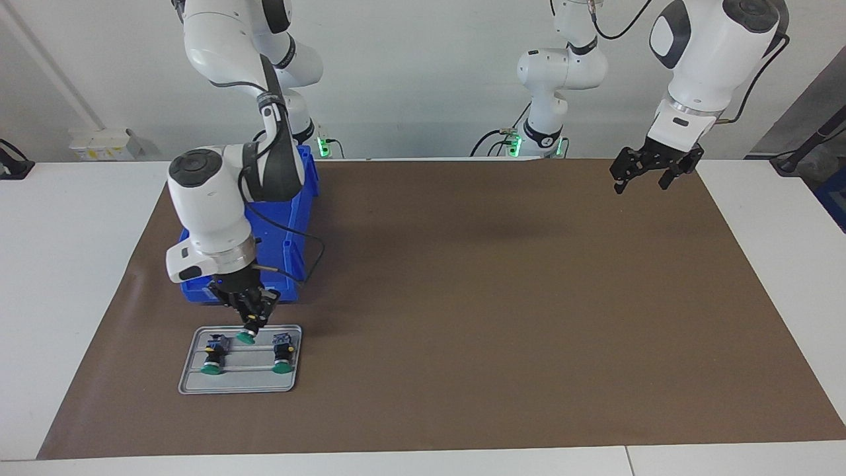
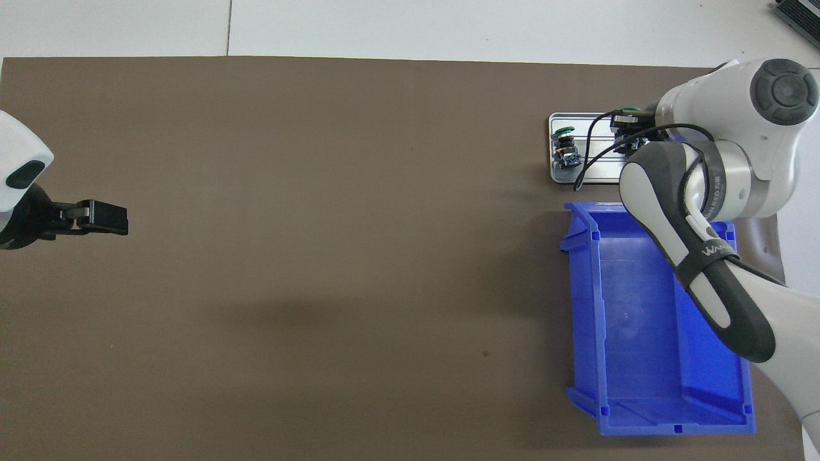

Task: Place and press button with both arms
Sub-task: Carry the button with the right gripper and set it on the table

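My right gripper (image 1: 252, 323) is shut on a green-capped button (image 1: 247, 338), holding it cap down just over the middle of a small grey tray (image 1: 241, 380). Two more buttons alike lie on the tray, one (image 1: 213, 357) toward the right arm's end and one (image 1: 283, 354) toward the table's middle. In the overhead view the right arm's wrist covers that gripper; the tray (image 2: 592, 176) and one button (image 2: 565, 147) show beside it. My left gripper (image 1: 651, 173) (image 2: 102, 218) hangs open and empty over the left arm's end of the mat, waiting.
A blue bin (image 1: 291, 218) (image 2: 640, 320) stands on the brown mat (image 1: 496, 297), nearer to the robots than the tray and right beside it. The right arm leans over the bin. White table borders the mat.
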